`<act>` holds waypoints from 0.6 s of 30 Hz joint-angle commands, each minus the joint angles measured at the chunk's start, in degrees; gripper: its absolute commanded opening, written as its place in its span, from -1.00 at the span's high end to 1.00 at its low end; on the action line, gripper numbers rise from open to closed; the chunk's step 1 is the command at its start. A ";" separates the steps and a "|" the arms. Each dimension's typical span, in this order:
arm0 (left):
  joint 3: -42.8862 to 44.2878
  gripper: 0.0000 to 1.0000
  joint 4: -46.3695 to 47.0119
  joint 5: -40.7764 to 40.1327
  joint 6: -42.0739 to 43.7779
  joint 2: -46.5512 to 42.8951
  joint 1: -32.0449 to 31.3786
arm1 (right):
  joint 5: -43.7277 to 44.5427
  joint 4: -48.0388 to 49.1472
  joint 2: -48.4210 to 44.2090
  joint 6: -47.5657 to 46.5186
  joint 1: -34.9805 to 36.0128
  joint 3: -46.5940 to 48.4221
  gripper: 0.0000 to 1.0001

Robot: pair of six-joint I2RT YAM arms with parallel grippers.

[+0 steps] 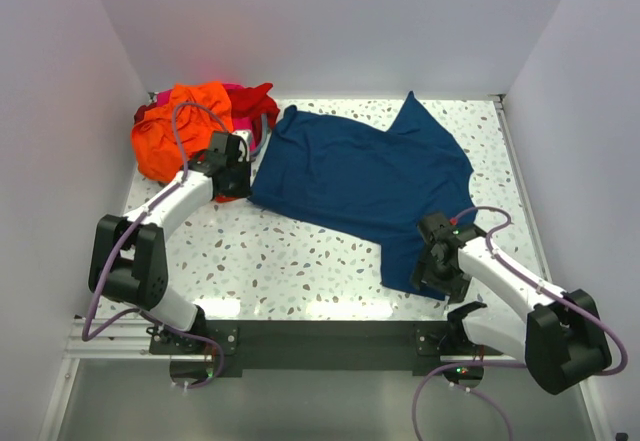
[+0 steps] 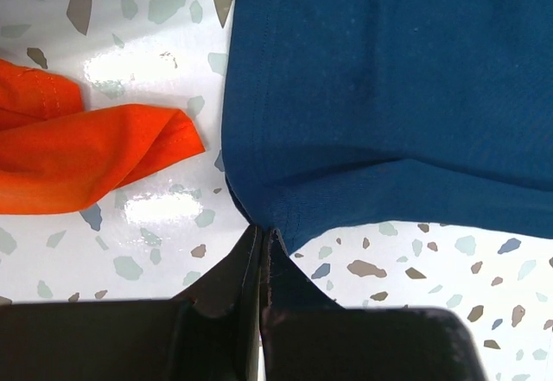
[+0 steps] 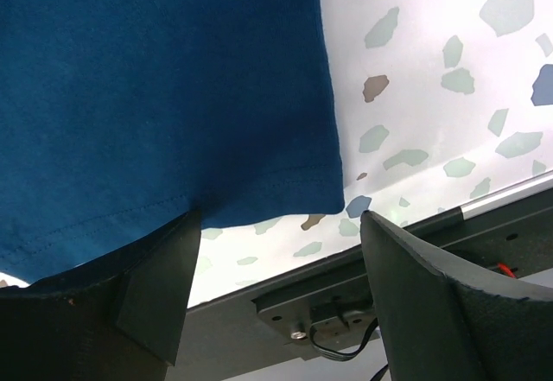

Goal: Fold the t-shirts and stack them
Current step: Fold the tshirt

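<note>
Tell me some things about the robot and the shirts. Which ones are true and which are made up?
1. The left gripper pinches the blue t-shirt's edge. True.
2. The right gripper is shut tight. False: its jaws stand apart at the blue hem.
3. The orange t-shirt lies on top of the blue one. False: it lies beside it, bunched up.
4. The blue t-shirt is spread out on the table. True.

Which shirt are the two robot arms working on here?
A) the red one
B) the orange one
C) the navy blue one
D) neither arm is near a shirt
C: the left fingers are pinched shut on a corner of the navy blue shirt, and the right fingers stand open at another corner of the same shirt.
</note>
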 commanded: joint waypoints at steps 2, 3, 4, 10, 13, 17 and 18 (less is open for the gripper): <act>-0.48 1.00 1.94 1.16 0.19 -1.85 0.31 | -0.41 1.71 0.15 2.49 0.50 0.11 -0.55; -0.48 1.00 1.94 1.16 0.19 -1.93 0.31 | -0.42 1.71 0.32 2.58 0.41 -0.06 -0.55; -0.48 1.00 1.94 1.24 0.19 -1.94 0.31 | -0.85 2.67 0.41 2.75 0.41 -0.67 -0.55; -0.57 1.00 1.85 1.16 0.11 -1.76 0.31 | -0.94 4.88 -1.26 4.86 0.41 -3.49 -0.47; -0.57 1.00 1.85 1.16 0.19 -1.85 0.31 | 0.02 4.79 -2.92 5.92 0.50 -4.10 -0.43; -0.66 1.00 1.85 0.98 0.28 -1.94 0.31 | 0.37 4.96 -3.63 6.62 0.50 -4.28 -0.20; -0.75 1.00 1.77 0.98 0.19 -2.02 0.31 | 0.29 5.05 -3.37 6.54 0.41 -4.28 -0.13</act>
